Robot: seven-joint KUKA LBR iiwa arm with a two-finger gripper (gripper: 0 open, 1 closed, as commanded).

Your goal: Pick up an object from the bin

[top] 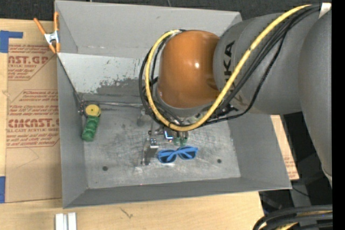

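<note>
Camera view: gripper (149,151) just beside blue sunglasses (177,154) (bin floor (116,145))

Bin (108,161): grey sheet metal, matt, floor scratched and scuffed. Blue sunglasses (177,154): glossy plastic. Green-and-yellow toy (89,126): smooth plastic. Orange wrist cover (188,70): smooth, high-gloss. Arm casing (285,78): smooth grey, satin.

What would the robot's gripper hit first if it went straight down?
Most likely the small blue plastic sunglasses lying just below the gripper on the grey metal bin floor. Depth is unclear, so it may meet bare floor beside them.
</note>
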